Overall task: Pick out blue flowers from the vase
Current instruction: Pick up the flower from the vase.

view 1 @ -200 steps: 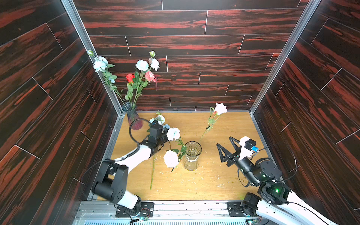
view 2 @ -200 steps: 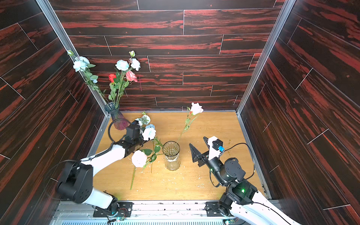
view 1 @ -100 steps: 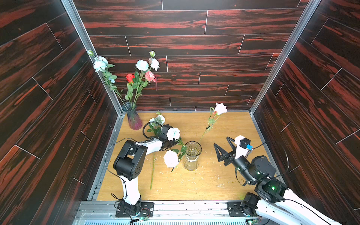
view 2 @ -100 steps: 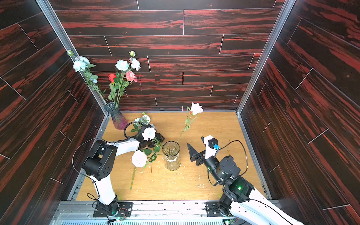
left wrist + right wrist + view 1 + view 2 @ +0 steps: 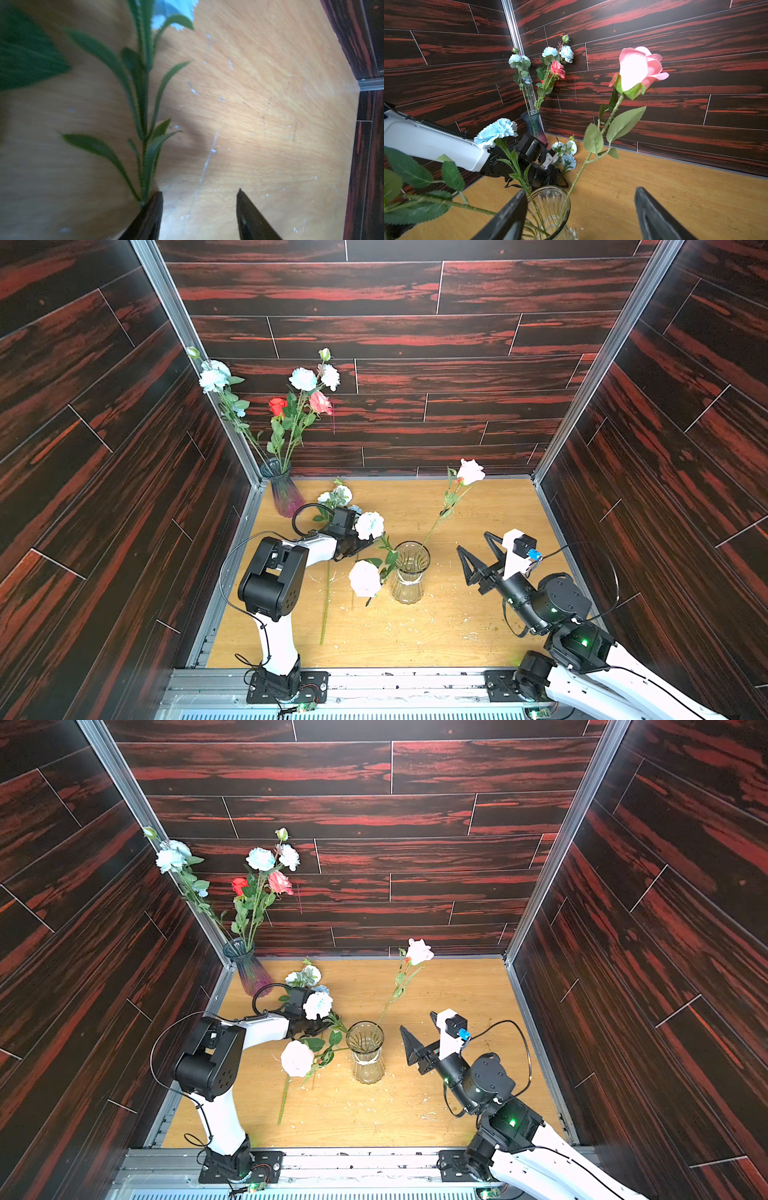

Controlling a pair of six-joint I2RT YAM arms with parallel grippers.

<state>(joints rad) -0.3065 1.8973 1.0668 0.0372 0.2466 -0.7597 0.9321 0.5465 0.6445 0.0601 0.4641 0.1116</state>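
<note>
Blue flowers [image 5: 369, 525]: one stem leaned in the clear vase [image 5: 410, 572], flanked by the right gripper [image 5: 472, 541] (wide, empty) and the left gripper [image 5: 200, 191], parted beside a blue flower's stalk on the tabletop; another bunch [image 5: 338, 495] lay on the tabletop [image 5: 457, 622] behind; more stood in the purple vase [image 5: 282, 489].

Board [image 5: 457, 635] right of the glass vase [image 5: 410, 572] lies bare, giving an open lane to the rim, crossed only by the tall pink rose [image 5: 470, 471] stalk leaning back-right. Left side is crowded with the drooping pink rose [image 5: 364, 577], blue flower [image 5: 369, 525] and left arm [image 5: 316, 549]. The corner vase [image 5: 284, 493] fills the back-left.
</note>
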